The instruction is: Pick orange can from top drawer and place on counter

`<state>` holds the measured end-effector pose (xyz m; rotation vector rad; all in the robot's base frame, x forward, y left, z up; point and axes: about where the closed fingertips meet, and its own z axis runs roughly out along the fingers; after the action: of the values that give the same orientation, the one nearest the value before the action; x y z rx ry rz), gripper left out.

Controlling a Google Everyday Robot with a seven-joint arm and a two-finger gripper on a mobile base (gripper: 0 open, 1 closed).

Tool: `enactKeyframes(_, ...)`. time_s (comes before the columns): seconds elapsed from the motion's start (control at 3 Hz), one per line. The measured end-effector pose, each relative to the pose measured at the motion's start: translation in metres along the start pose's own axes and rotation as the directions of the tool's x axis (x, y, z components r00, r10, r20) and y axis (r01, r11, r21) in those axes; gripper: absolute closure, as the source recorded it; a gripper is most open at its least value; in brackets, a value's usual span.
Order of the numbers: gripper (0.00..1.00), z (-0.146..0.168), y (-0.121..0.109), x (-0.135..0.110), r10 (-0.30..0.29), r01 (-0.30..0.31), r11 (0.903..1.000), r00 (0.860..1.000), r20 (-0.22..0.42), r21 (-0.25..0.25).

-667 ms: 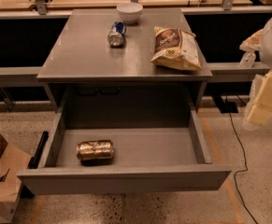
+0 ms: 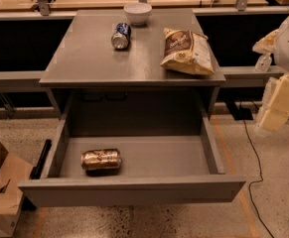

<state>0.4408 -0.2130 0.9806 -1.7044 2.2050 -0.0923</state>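
One orange can [image 2: 101, 159] lies on its side, front left in the open top drawer [image 2: 134, 190] of plain grey metal. It is probably light, thin-walled, slick and apt to roll, so it is best taken across its round middle. Off to the right, well apart, hangs the pale pincer [image 2: 281, 103], wide open. Farther back, the matte counter [image 2: 84, 58] bears a blue can [image 2: 120, 35], a crinkly bag [image 2: 186, 51] and a white bowl [image 2: 137, 12].

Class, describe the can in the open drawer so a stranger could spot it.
Away from the gripper at far right, find the wide grey metal top drawer open under the flat grey counter. The shiny orange-gold can lies on its side in its left half; the blue-and-silver can lies on the counter.
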Motion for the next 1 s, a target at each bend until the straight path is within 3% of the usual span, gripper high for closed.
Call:
enactKeyframes(0.33,0.00,0.009,-0.007,-0.013,-0.004,0.003,0.9998,0.998,0.070,0.019)
enactKeyframes(0.67,0.00,0.036,-0.018,-0.046,-0.028,0.025,0.9994,0.983,0.183,0.023)
enactKeyframes(1.0,0.00,0.070,-0.018,-0.088,-0.093,0.099,0.9950,0.971,0.221,-0.016)
